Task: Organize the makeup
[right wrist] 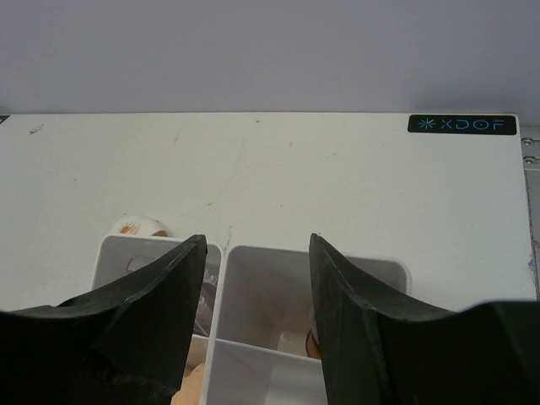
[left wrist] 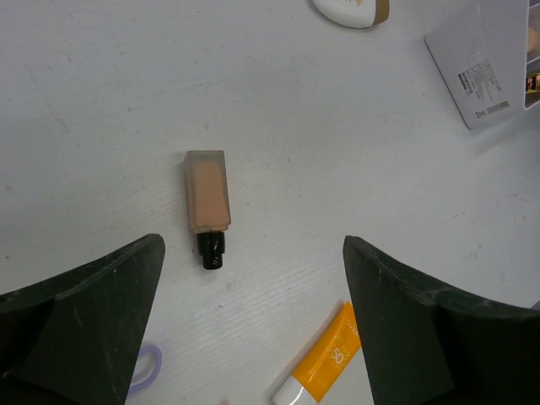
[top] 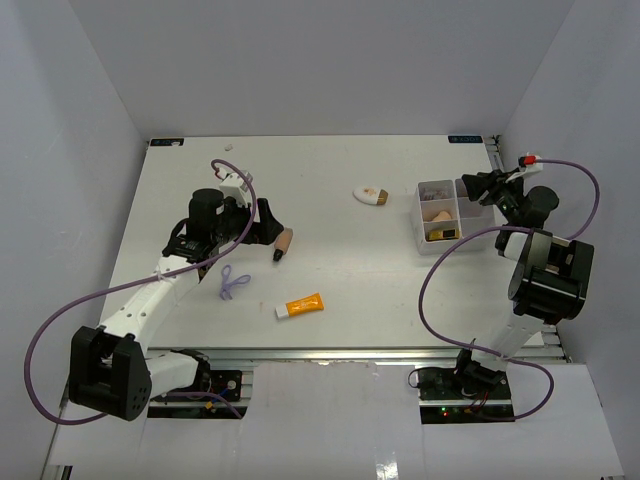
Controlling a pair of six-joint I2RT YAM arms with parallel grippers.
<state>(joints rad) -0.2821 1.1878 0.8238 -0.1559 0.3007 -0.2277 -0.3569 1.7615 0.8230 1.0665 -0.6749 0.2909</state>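
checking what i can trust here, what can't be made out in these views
Left wrist view: orange tube cut off by the bottom edge; purple loop mostly behind the left fingers.
Right wrist view: tray contents largely hidden by the right fingers.
Top view: tray contents too small to identify.

The left arm stretches from its base forward and toward the middle, its forearm low and its wrist bent so the left gripper points down and away. Its jaws stand wide apart, the two dark fingers flanking a broad gap with nothing between them. The right arm rises more steeply, elbow folded high, wrist angled toward the left. The right gripper points forward and level, its fingers parted about halfway and holding nothing.
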